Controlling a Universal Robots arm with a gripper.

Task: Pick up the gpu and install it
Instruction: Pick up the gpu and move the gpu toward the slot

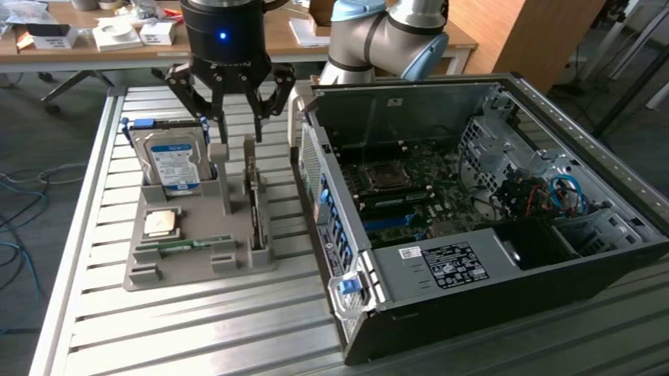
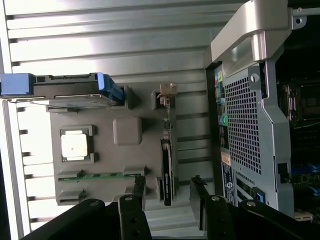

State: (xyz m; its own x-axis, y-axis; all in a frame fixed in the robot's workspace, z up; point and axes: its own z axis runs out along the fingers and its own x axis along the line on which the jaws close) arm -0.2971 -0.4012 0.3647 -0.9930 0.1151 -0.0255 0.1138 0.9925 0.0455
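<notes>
While my hand [image 1: 235,117] hangs released above the gpu [image 1: 252,188], I grip nothing | gpu: on edge in grey tray [image 1: 178,270] | tray: beside computer case [image 1: 471,305].

The gpu [image 1: 255,207] stands in the tray [image 1: 183,268] between the hard drive [image 1: 171,162] and the computer case [image 1: 471,309]

Silver blue-labelled hard drive [image 1: 172,160] upright in a grey holder [image 1: 199,270], processor chip [image 1: 160,223] and green RAM stick [image 1: 188,244] lying in it, open computer case [image 1: 471,305] alongside, slatted metal bench [image 1: 209,333].

Slatted table [image 1: 209,329] bears gray tray [image 1: 193,268] and open computer case [image 1: 439,313].
</notes>
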